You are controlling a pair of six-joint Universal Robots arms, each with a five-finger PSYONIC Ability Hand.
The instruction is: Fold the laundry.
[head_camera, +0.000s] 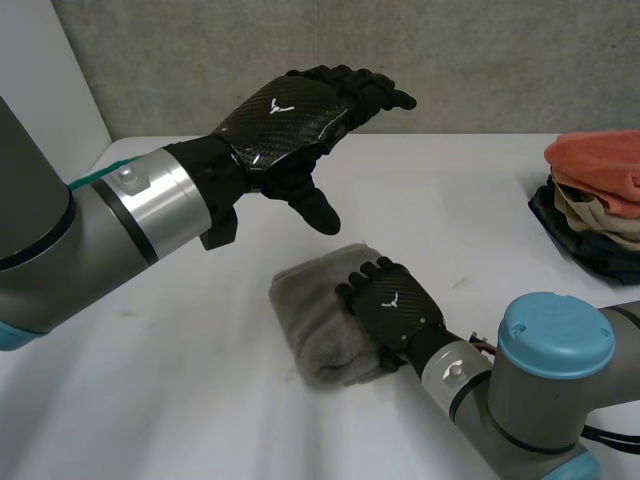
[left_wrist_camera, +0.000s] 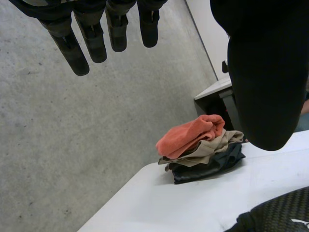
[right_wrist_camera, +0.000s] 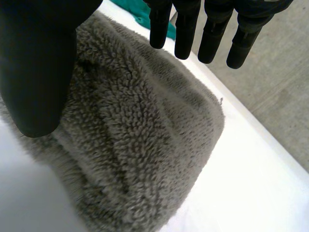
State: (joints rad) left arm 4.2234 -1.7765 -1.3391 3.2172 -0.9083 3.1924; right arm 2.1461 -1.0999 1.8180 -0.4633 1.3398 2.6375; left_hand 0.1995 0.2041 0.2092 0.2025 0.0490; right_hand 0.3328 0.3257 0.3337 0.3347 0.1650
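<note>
one grey towel (head_camera: 325,320). one white table (head_camera: 200,400). one laundry stack (head_camera: 595,200), three layers counted: one orange piece (left_wrist_camera: 190,135), one beige piece (left_wrist_camera: 215,146), one dark piece (left_wrist_camera: 207,168). one teal cloth (right_wrist_camera: 137,9). two hands: left hand (head_camera: 290,115), right hand (head_camera: 392,305).

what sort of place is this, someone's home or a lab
Most likely a lab or test workspace, not a home: a plain white table against a rough grey concrete wall, with a folded grey fleecy towel and a stack of folded clothes.

Head camera looks down from behind, between both arms, onto the white tabletop (head_camera: 150,400). Left wrist camera, held high, faces the clothes stack (left_wrist_camera: 200,147) that the head view shares. Right wrist camera sits close over the grey towel (right_wrist_camera: 145,145), seemingly almost touching.
</note>
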